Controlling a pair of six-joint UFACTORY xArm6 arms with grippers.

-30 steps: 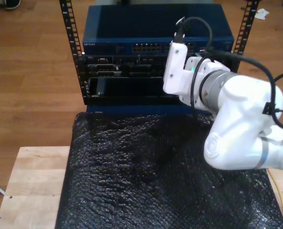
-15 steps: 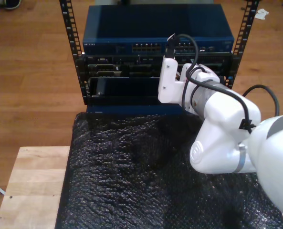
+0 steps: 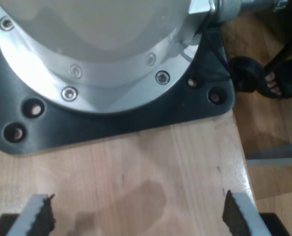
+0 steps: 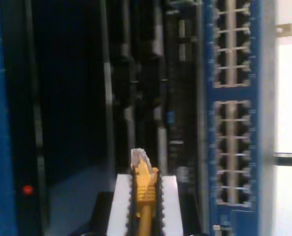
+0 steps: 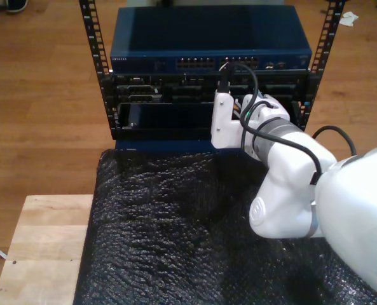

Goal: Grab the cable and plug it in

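Low in the first wrist view, my first gripper (image 3: 136, 216) stands with its jaws wide apart and nothing between them, above a pale wooden tabletop (image 3: 150, 167). A black base plate (image 3: 111, 125) bearing a round metal arm base (image 3: 86, 44) sits across the upper frame; a person's sandalled foot (image 3: 276, 81) shows at the upper right.

At the bottom centre of the second wrist view, my second gripper (image 4: 145, 206) is clamped on the cable (image 4: 145, 189), its clear plug pointing at the dark rack. A blue switch (image 4: 232, 113) with rows of ports runs down the right.

Right of centre in the exterior view, the second arm (image 5: 302, 190) reaches over black bubble wrap (image 5: 175, 235) toward the server rack (image 5: 175, 95).
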